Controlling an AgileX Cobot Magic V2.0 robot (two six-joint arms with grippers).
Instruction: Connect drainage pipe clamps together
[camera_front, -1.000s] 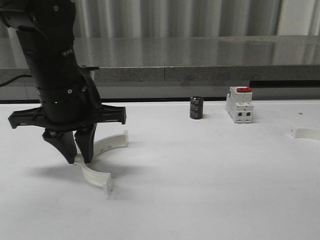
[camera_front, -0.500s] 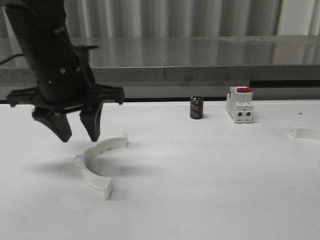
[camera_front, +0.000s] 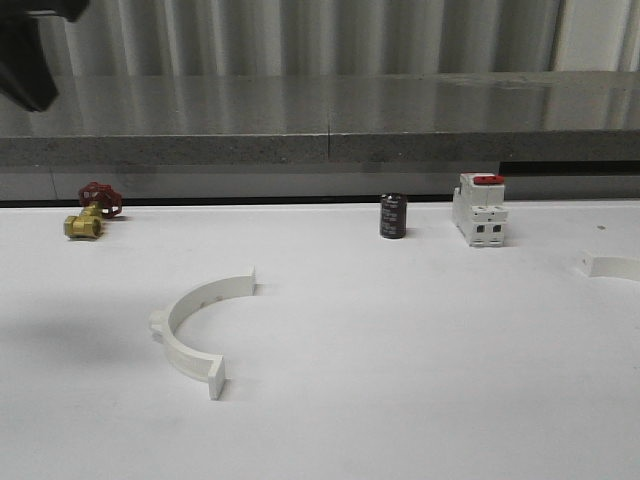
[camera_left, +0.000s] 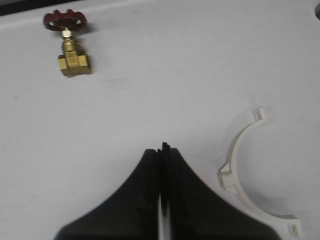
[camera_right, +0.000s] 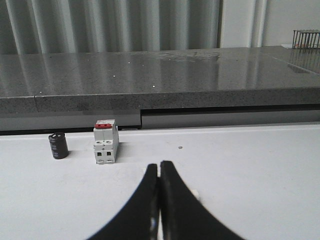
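Note:
One white drainage pipe clamp (camera_front: 188, 358) lies flat on the white table, left of centre, its open side facing right. The left wrist view has it (camera_left: 227, 175) lying free beside the black fingers. My left gripper (camera_left: 162, 147) is shut on nothing and hangs high above the table; only a dark piece of that arm (camera_front: 25, 50) reaches into the front view's top left corner. A second white clamp (camera_front: 612, 266) lies at the far right edge. My right gripper (camera_right: 159, 165) is shut and empty, high over the table; a small white bit (camera_right: 194, 194) peeks out beside its fingers.
A brass valve with a red handle (camera_front: 90, 210) (camera_left: 70, 50) lies at the back left. A black cylinder (camera_front: 392, 215) (camera_right: 58, 145) and a white breaker with a red top (camera_front: 478, 208) (camera_right: 106, 142) stand at the back, before a grey stone ledge (camera_front: 330, 120).
My left gripper let go of the left clamp, opened, rose up and to the left out of the front view, and is now shut. The clamp stays put; the valve came into sight.

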